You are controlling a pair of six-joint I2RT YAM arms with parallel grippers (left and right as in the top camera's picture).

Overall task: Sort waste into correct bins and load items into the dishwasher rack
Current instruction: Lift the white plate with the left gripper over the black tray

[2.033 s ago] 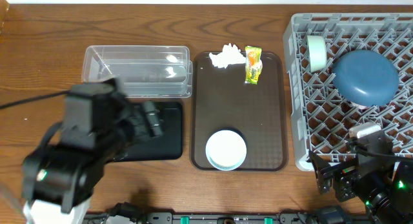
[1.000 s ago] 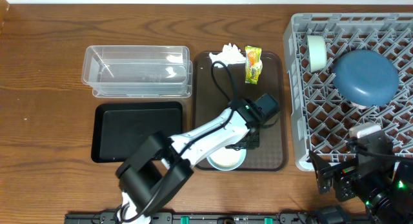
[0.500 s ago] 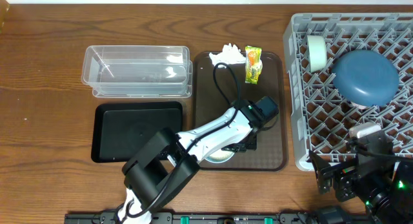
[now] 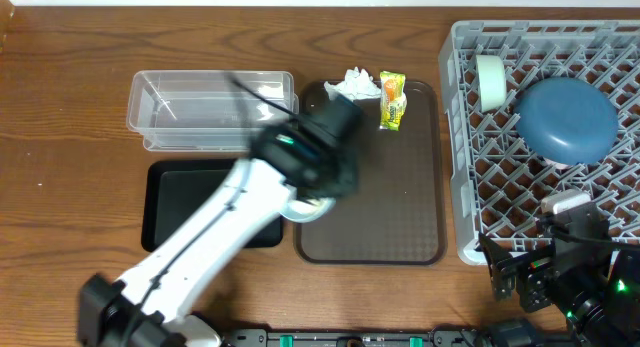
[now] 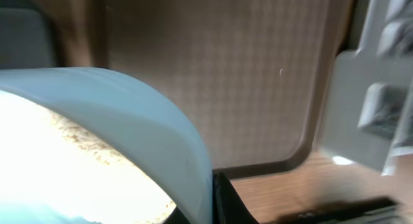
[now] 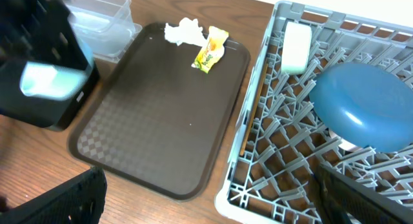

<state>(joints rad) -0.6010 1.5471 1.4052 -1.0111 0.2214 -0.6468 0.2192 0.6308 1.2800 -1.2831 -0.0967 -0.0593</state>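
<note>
My left gripper point(image 4: 318, 192) is shut on the rim of the white bowl with the light-blue rim point(image 4: 303, 208), held in the air over the brown tray's left edge, beside the black tray bin point(image 4: 180, 202). The arm is blurred by motion. In the left wrist view the bowl point(image 5: 129, 114) fills the lower left, with rice grains point(image 5: 77, 130) clinging inside and one dark finger point(image 5: 222, 198) against its wall. The clear tub point(image 4: 210, 107) stands behind the black tray. Crumpled tissue point(image 4: 350, 85) and the snack wrapper point(image 4: 392, 99) lie at the brown tray's far end. My right gripper point(image 6: 210, 179) stands open with nothing between its fingers, at the rack's near corner.
The brown serving tray point(image 4: 385, 207) lies between the bins and the grey dishwasher rack point(image 4: 470, 187). In the rack sit the dark-blue bowl point(image 4: 565, 119), upside down, and the mint-green small bowl point(image 4: 489, 82) on its edge. The right arm point(image 4: 555, 277) is at the front right.
My left gripper shut on the bowl at the tray's near end, then lifted it and swung it left and back towards the bins. The right arm has not moved.
</note>
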